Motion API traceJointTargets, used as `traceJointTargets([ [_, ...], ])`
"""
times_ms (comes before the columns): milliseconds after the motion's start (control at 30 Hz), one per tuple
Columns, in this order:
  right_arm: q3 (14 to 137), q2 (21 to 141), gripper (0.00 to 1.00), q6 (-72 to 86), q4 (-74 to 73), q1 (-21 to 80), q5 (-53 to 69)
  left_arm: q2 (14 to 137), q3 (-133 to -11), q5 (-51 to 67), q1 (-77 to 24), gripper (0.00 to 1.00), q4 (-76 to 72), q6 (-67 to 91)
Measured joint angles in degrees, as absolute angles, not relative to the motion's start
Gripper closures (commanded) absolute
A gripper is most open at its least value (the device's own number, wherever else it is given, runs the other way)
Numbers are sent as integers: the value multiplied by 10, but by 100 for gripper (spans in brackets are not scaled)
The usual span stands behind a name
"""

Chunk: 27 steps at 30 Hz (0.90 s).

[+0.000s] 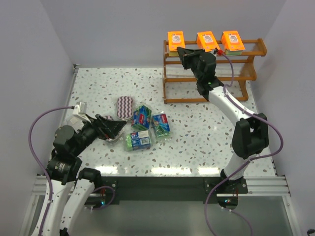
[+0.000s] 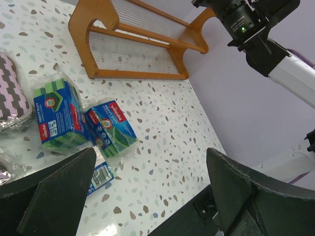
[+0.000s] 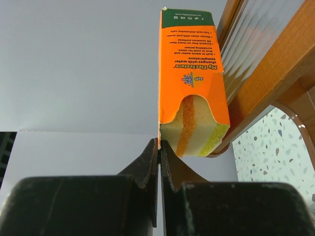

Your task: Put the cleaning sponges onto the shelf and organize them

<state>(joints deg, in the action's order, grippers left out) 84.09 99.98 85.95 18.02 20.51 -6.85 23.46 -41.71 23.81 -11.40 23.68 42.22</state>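
Note:
Three orange sponge packs (image 1: pixel 175 39) (image 1: pixel 207 40) (image 1: pixel 233 41) stand on the top tier of the wooden shelf (image 1: pixel 211 100). My right gripper (image 1: pixel 181 53) is shut, its tips touching the lower edge of the left orange pack (image 3: pixel 192 83) beside the shelf's end (image 3: pixel 266 78); the jaws (image 3: pixel 160 142) hold nothing I can see. Three blue-green packs (image 1: pixel 142 117) (image 1: pixel 161 124) (image 1: pixel 138 139) and a purple-white zigzag pad (image 1: pixel 125 105) lie on the table. My left gripper (image 1: pixel 120 129) is open and empty just left of them, high over the table (image 2: pixel 152 196).
In the left wrist view the blue-green packs (image 2: pixel 56 115) (image 2: pixel 109 128) lie in front of the shelf (image 2: pixel 142 73), with the zigzag pad (image 2: pixel 12 93) at the left edge. Another clear bag (image 2: pixel 7 162) is partly hidden under my left finger. The right arm (image 2: pixel 261 34) reaches over the shelf.

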Motion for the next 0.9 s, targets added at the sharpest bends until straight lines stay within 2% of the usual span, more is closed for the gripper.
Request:
traceJointTargets([
  [267,838,1000,84,862,181,205,-64,228,-417,238,-114,0,238,422],
  [367,838,1000,67,865,181,205,-63,228,-417,237,-114,0,239,422],
  [400,838,1000,56,867,182,205,-62,228,-417,237,-114,0,240,422],
  [700,836,994,26,865,179,205,-57,228,-417,237,-114,0,243,422],
  [900,789,936,20,865,175,205,-48,224,-417,236,-114,0,246,422],
])
